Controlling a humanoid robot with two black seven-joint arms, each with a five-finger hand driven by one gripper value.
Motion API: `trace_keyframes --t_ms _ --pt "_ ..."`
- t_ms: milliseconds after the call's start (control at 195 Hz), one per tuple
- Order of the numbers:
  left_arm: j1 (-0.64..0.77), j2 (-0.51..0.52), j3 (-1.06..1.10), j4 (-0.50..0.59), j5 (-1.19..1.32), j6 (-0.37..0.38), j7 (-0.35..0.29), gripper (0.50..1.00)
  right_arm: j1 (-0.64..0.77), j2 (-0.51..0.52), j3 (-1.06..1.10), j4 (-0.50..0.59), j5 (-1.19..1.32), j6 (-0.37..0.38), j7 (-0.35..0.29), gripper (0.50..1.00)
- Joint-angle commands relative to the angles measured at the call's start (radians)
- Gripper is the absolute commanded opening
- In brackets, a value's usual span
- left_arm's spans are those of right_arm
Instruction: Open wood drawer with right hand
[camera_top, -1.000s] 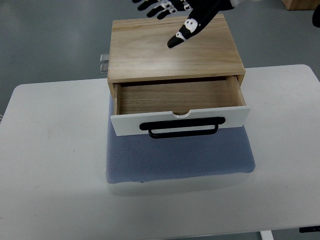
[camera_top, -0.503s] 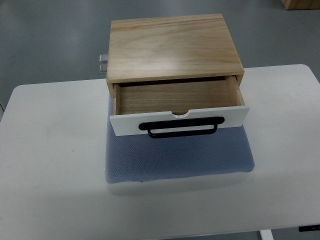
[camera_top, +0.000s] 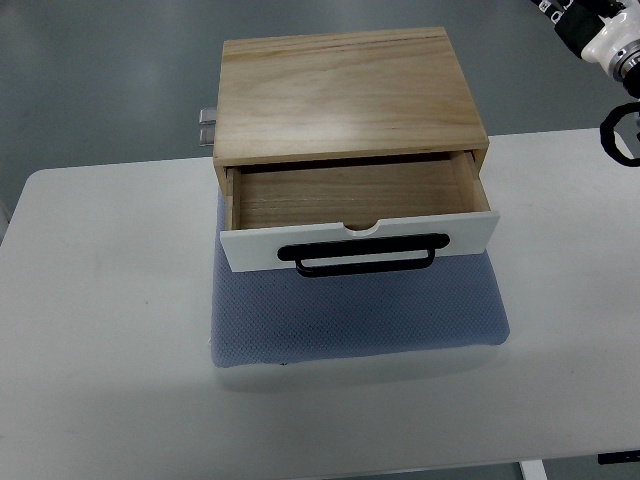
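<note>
Right arm (camera_top: 600, 40) back at corner

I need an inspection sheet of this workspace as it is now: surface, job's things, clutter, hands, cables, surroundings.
Surface: white rectangular table, with a blue-grey mesh mat under the box.
Job's things: light wood box; its white-fronted wood drawer is pulled out, nothing seen inside; black metal handle on the front.
Clutter: nothing seen.
Hands: right arm at the top right corner, touching nothing; its fingers cannot be judged. Left hand not in view.
Cables: black cable loop at the right arm's wrist.
Surroundings: grey floor; small grey metal fitting beside the box's left wall.
</note>
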Motion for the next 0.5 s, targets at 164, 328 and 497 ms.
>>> trace_keyframes --t_ms 164,328,497 --pt "0.000 0.000 0.000 0.000 0.000 0.000 0.001 1.000 -0.043 0.041 0.002 -0.039 0.003 -0.021 0.041 0.944" --pt "0.000 0.000 0.000 0.000 0.000 0.000 -0.001 1.000 -0.072 0.050 0.002 -0.049 0.004 -0.024 0.110 0.944" --pt "0.000 0.000 0.000 0.000 0.000 0.000 0.001 1.000 -0.091 0.060 0.002 -0.049 0.004 -0.022 0.118 0.944"
